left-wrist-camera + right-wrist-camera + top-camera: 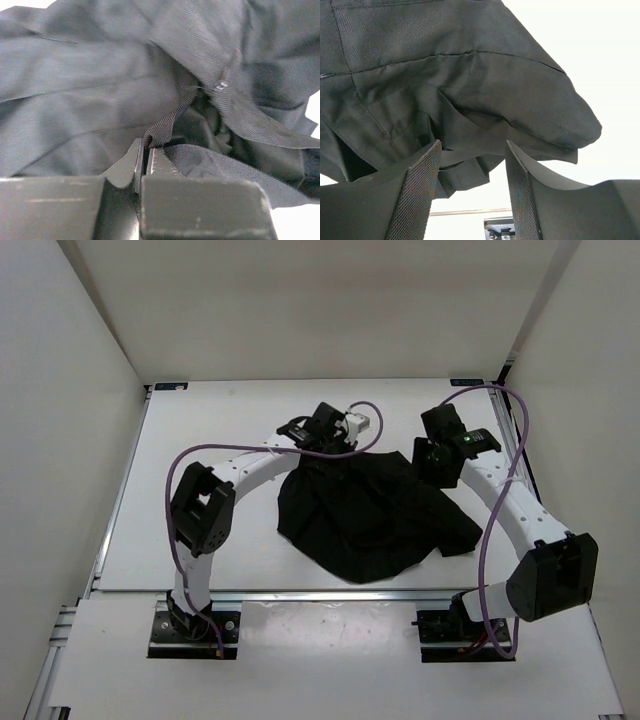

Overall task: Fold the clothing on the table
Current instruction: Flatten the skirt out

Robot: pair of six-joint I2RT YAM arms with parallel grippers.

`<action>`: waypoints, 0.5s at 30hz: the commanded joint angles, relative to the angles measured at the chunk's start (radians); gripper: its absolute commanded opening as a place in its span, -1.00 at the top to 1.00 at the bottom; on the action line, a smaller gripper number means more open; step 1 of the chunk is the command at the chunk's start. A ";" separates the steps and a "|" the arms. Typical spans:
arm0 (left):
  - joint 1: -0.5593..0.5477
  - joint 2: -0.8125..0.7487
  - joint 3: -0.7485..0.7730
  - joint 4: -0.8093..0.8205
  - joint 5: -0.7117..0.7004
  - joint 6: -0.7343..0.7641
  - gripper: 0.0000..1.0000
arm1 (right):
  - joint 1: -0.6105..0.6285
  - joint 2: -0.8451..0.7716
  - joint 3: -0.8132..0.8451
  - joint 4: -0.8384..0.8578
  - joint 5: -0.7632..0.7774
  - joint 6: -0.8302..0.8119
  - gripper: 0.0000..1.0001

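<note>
You have the clothing [370, 520] lying on the white worktop [200, 420], a little right of centre and closer to the near rail than to the far wall. From above it reads as one black, crumpled heap: broad and ragged along its near side, with a blunt point aimed at the arm bases and a lobe spreading to the right. It narrows toward its far edge, where your left arm meets it.

Your left gripper [144, 155] is clamped tight on a thin edge of the garment, and no gap shows between its fingers [125, 170]. The pinched strip looks ribbed, like a band or hem edge, and rises out of the jaws into a deep dark fold. Around it the cloth is smooth and faintly shiny, with long soft creases. Further up, a seam carries a few pale stitches.

Your right gripper [472, 145] stands partly open. Its two fingers [417, 195] are spread, with the fabric lying on the worktop well below their tips, not gripped. That view shows a fine twill weave, straight stitched seams and several layered pleats. The rounded end of the cloth lies clear against the bright worktop.
</note>
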 commanded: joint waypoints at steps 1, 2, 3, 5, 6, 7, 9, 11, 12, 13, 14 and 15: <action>0.074 -0.090 0.069 -0.038 -0.012 0.021 1.00 | -0.006 -0.026 -0.013 0.017 -0.027 0.014 -0.18; 0.118 -0.117 0.067 -0.048 -0.034 0.022 1.00 | -0.005 -0.020 -0.019 0.023 -0.035 0.013 -0.18; 0.157 -0.154 0.025 -0.051 -0.032 0.020 1.00 | 0.001 -0.004 -0.010 0.039 -0.057 0.010 -0.20; 0.226 -0.208 -0.098 -0.014 0.004 0.000 1.00 | 0.004 0.022 0.019 0.063 -0.099 0.002 -0.19; 0.267 -0.240 -0.129 -0.009 0.018 -0.006 1.00 | 0.015 0.049 0.030 0.066 -0.105 0.002 -0.20; 0.286 -0.278 -0.193 0.012 0.024 -0.011 1.00 | 0.023 0.065 0.062 0.062 -0.116 -0.011 -0.20; 0.333 -0.312 -0.270 0.035 0.055 -0.027 1.00 | 0.056 0.146 0.126 0.062 -0.102 -0.021 -0.21; 0.343 -0.353 -0.345 0.052 0.058 -0.034 1.00 | 0.085 0.210 0.210 0.063 -0.072 -0.067 -0.21; 0.335 -0.366 -0.364 0.054 0.057 -0.032 1.00 | 0.108 0.250 0.221 0.065 -0.065 -0.070 -0.21; 0.327 -0.381 -0.388 0.054 0.016 -0.034 1.00 | 0.113 0.273 0.269 0.071 -0.064 -0.093 -0.22; 0.318 -0.387 -0.413 0.052 -0.003 -0.032 1.00 | 0.128 0.313 0.306 0.082 -0.065 -0.110 -0.21; 0.306 -0.398 -0.437 0.048 -0.026 -0.028 1.00 | 0.141 0.351 0.342 0.086 -0.073 -0.133 -0.21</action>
